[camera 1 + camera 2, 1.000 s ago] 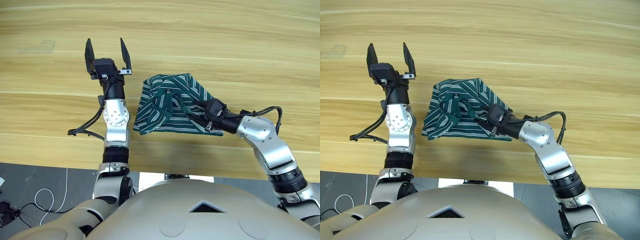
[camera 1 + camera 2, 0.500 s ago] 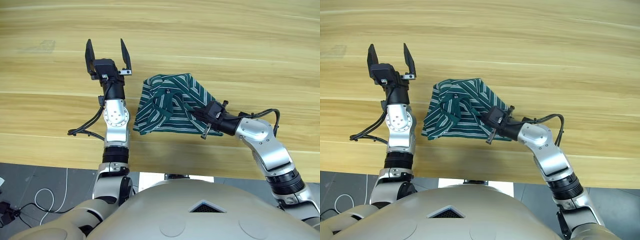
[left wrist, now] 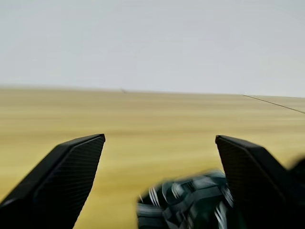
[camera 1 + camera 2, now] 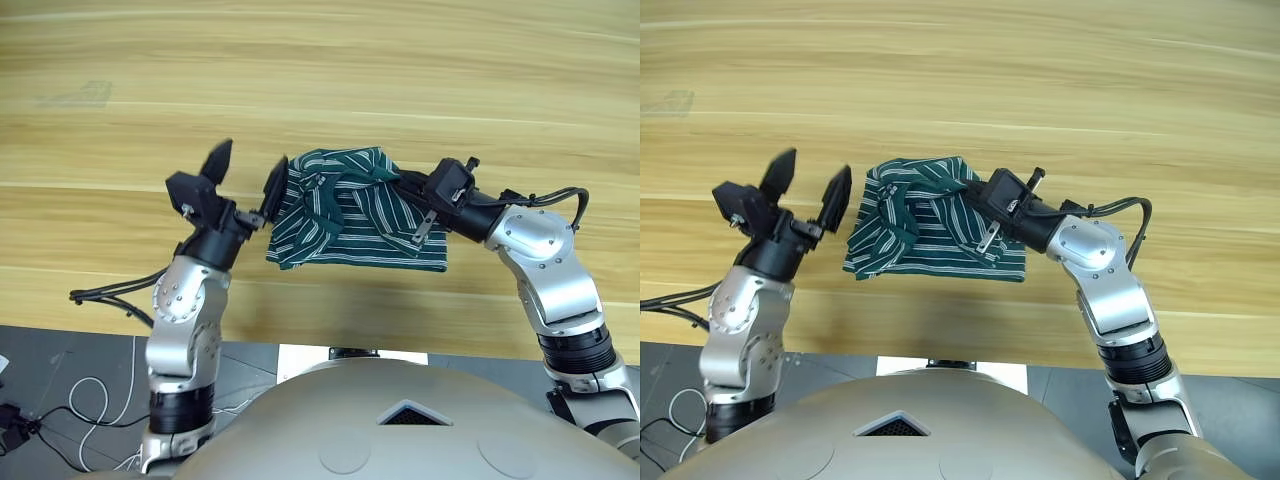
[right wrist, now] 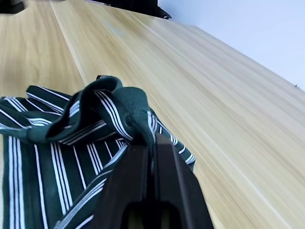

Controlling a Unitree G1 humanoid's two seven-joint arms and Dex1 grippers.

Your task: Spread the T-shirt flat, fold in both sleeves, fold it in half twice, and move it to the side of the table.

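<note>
1. A pale wooden counter (image 4: 420, 70) of long planks spreads wide, with its grain running from side to side.
2. A faint grey patch (image 4: 75, 95) marks the counter toward its far left corner.
3. Below the counter's near edge lies a dark grey floor (image 4: 50, 360).
4. A white cable (image 4: 105, 392) loops across that floor at the left.
5. Beyond the counter's far edge stands a plain white wall (image 3: 152, 38), evenly lit.

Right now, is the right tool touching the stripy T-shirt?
Touching. The right wrist view shows the right tool shut on a raised fold of the T-shirt, with the cloth pinched at its tip.
</note>
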